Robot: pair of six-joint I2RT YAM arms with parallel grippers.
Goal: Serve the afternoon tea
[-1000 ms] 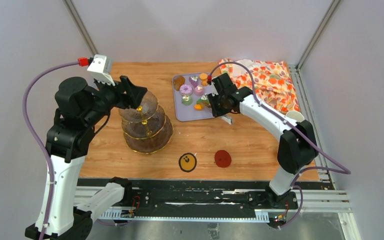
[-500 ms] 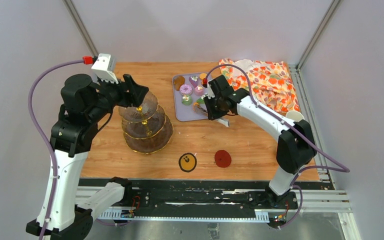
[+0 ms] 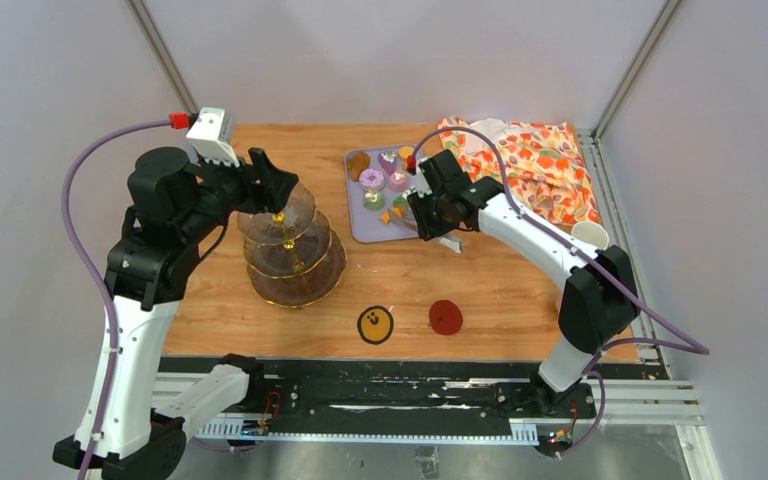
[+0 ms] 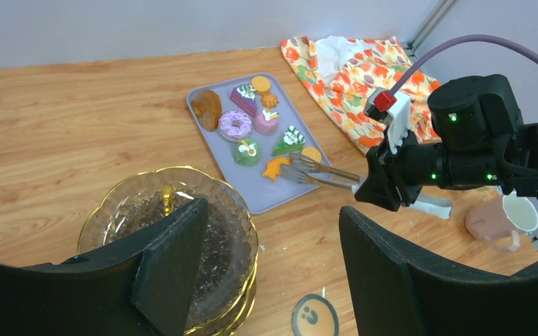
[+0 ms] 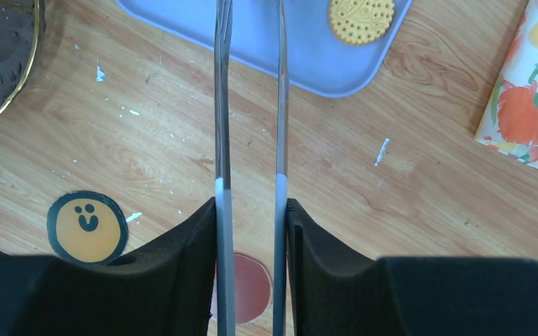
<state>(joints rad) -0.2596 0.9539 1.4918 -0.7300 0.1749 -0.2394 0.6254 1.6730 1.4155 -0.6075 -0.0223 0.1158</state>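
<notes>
My left pincer (image 4: 272, 210) hangs above the 3-tier glass stand (image 3: 295, 262), jaws spread wide and nothing between them. The stand's gold handle (image 4: 169, 198) shows just beside 1 finger. The stand sits on the left half of the counter (image 3: 500, 280), close to the lilac tray (image 4: 266, 196) at the back centre.

My right pincer (image 5: 252, 210) is clamped on the metal tongs (image 5: 222, 105), 1 finger pressing each arm from outside. The 2 arms stand slightly apart with nothing caught between them. In the left wrist view the tong tips reach over the tray's near corner, just beside an orange star (image 4: 277, 168) and a round biscuit (image 4: 312, 152). I cannot tell whether they touch either.

Every pastry I can see lies on the tray, among them a purple donut (image 4: 235, 124), a green cake (image 4: 247, 150) and a pink cupcake (image 4: 266, 120).

A pink mug (image 4: 489, 224) and a white mug (image 4: 522, 210) stand side by side at the counter's right edge, near the floral cloth (image 3: 540, 165) in the back right corner.

Toward the near edge lie a smiley disc (image 3: 375, 324) and a red disc (image 3: 446, 317), close together but apart.
</notes>
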